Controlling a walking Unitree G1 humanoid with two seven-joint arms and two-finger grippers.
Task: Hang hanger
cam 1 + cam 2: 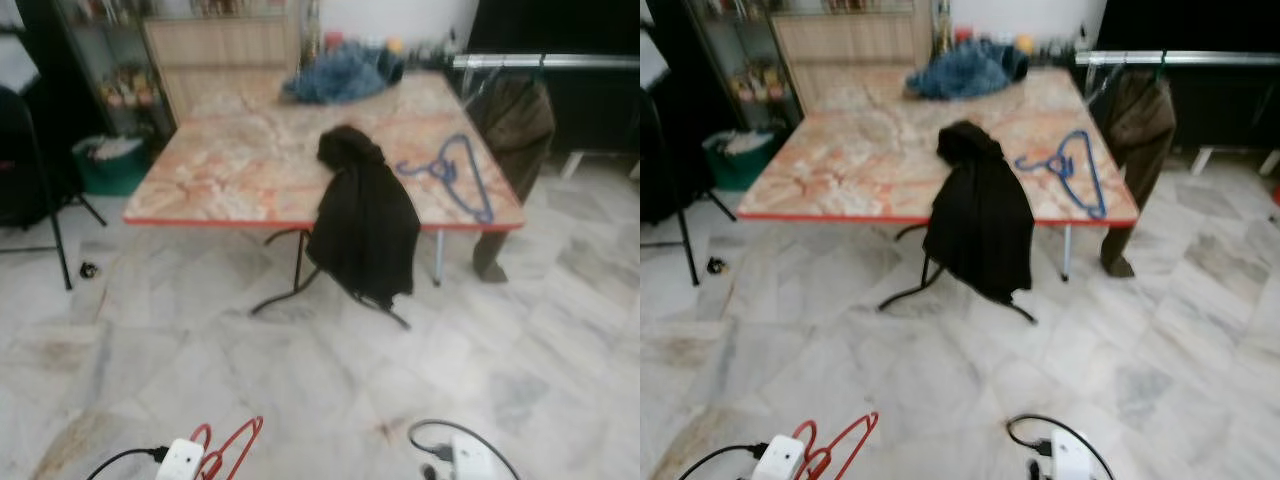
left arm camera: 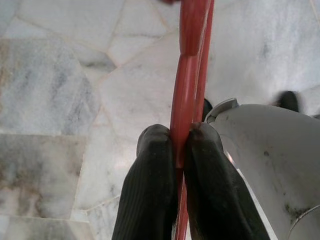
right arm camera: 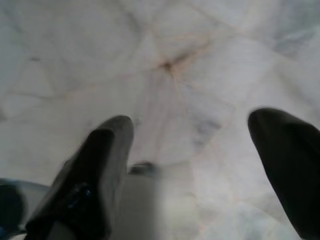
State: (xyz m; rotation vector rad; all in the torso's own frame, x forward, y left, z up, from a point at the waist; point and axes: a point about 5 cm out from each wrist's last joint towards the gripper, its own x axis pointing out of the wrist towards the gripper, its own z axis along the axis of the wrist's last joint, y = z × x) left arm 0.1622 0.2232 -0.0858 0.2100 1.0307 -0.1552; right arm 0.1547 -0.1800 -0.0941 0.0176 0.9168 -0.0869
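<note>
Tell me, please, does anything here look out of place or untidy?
Yes. A black garment hangs half off the table's front edge instead of on the rail. A blue hanger lies flat and bare on the tabletop, and blue clothes are heaped at the far side.

Red hanger [image 2: 186, 90] between left fingers [image 2: 150, 195].

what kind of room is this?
Probably a lived-in home room used for laundry: clothes lie on the marble-patterned table, a brown garment hangs from a metal rail, and shelves stand behind on a marble floor.
</note>
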